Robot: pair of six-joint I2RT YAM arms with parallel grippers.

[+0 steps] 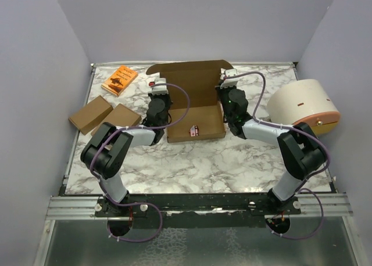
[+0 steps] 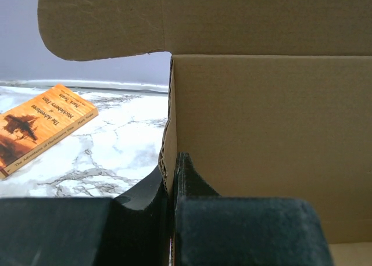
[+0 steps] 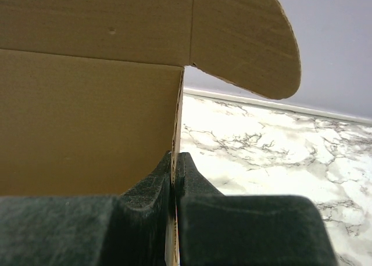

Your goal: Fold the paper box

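At the far middle of the table (image 1: 192, 161) we list the paper box (image 1: 195, 112): a brown cardboard tray, open side up, its floor flat on the marble.

Done, as we judge it: the front wall and both side walls stand, and the tray holds its shape. The lid (image 1: 195, 80) rises upright from the back wall. Its top strip carries rounded ear flaps (image 3: 244, 39) that spread out to either side, unfolded.

Left tool (image 2: 172, 179): fingers pressed together on the left edge of the box's upright lid, with the cardboard pinched between them. Right tool (image 3: 174, 173): likewise closed tight on the right edge of the lid. Neither grips anything else.

Contents: one small dark and red item (image 1: 195, 129) on the tray floor near the front wall; we cannot tell what it is.

Left to do, by our reckoning: turn the ear flaps inward, bring the lid down over the tray and tuck the top strip in at the front. We place the task past halfway, with closing not yet begun.

Also on the table: an orange book (image 1: 120, 80) at the far left, well apart from the box; two flat brown cartons (image 1: 93, 114) near the left edge; a cream drum-shaped object (image 1: 302, 103) at the right.
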